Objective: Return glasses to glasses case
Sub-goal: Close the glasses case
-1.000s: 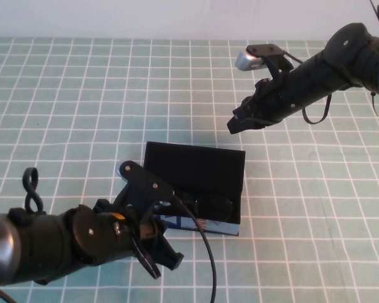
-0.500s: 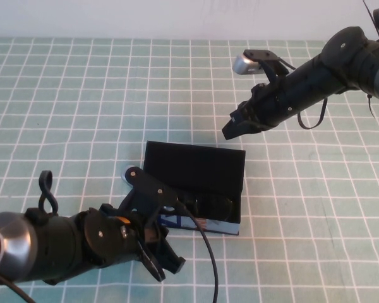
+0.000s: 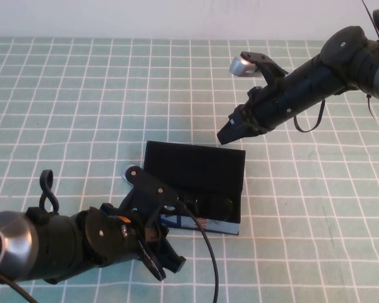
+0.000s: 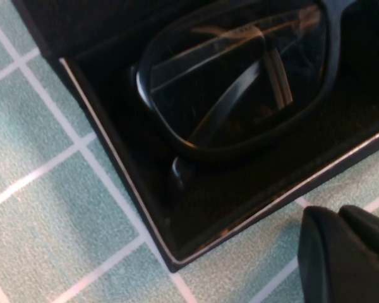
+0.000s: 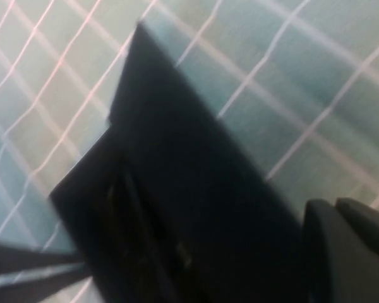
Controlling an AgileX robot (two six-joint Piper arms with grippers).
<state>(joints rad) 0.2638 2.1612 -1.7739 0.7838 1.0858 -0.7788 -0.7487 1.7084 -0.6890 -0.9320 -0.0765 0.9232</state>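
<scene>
Right gripper (image 3: 226,134) first: it hangs in the air with its jaws pressed together, empty, tip angled down toward the far edge of the raised lid and not touching it. Just beneath and nearer to us sits the glasses case (image 3: 196,169), lid standing open, blue and white front facing this way, on the green checked mat (image 3: 76,107). The right wrist view confirms it, with the dark case (image 5: 177,189) filling the space just below the closed fingertips (image 5: 347,252). Down at the near side, the left gripper (image 3: 166,265) hovers off the case's front left corner, fingers closed with nothing between them, clear of the box; its cable (image 3: 205,252) loops past the case front. Inside the case lie the glasses (image 3: 210,207), folded, and the left wrist camera shows one dark lens and its thick black rim (image 4: 234,82) resting in the black interior, a temple arm crossing behind the lens. Compared with a second ago, the right gripper has come lower and closer to the lid's back edge, and the left arm has stayed by the case's front corner; case and glasses have not shifted.
</scene>
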